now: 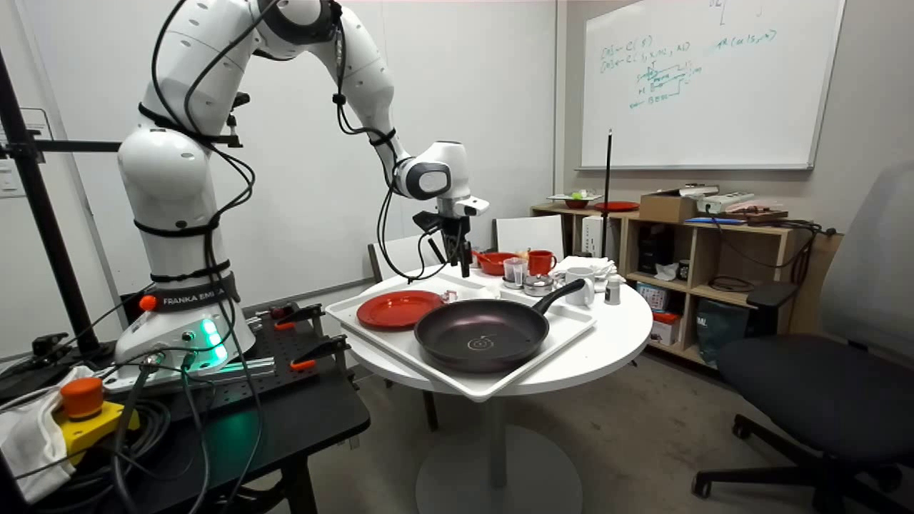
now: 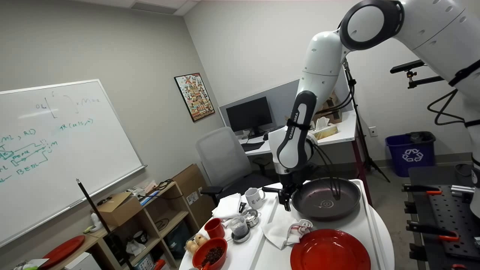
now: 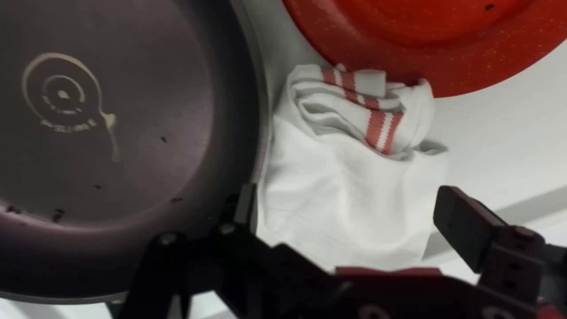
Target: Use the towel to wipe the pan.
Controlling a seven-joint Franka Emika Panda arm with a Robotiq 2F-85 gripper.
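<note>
The large black pan (image 1: pixel 482 335) lies upright on a white tray, its handle pointing toward the cups in an exterior view. The pan also shows in an exterior view (image 2: pixel 326 198) and in the wrist view (image 3: pixel 133 133). A white towel with red stripes (image 3: pixel 345 186) lies crumpled between the pan and the red plate (image 3: pixel 425 53); it also shows in an exterior view (image 2: pixel 283 230). My gripper (image 3: pixel 347 197) is open and empty, pointing down above the towel. In the wrist view one finger overlaps the pan's rim. The gripper shows in both exterior views (image 1: pixel 453 263) (image 2: pixel 277 198).
The tray (image 2: pixel 275 258) sits on a round white table (image 1: pixel 621 343). Beside the tray stand a white mug (image 2: pixel 255 198), a red mug (image 2: pixel 215 227), a red bowl (image 2: pixel 224 250), a metal-and-glass container (image 2: pixel 239 227) and a pile of white cloths (image 2: pixel 228 206).
</note>
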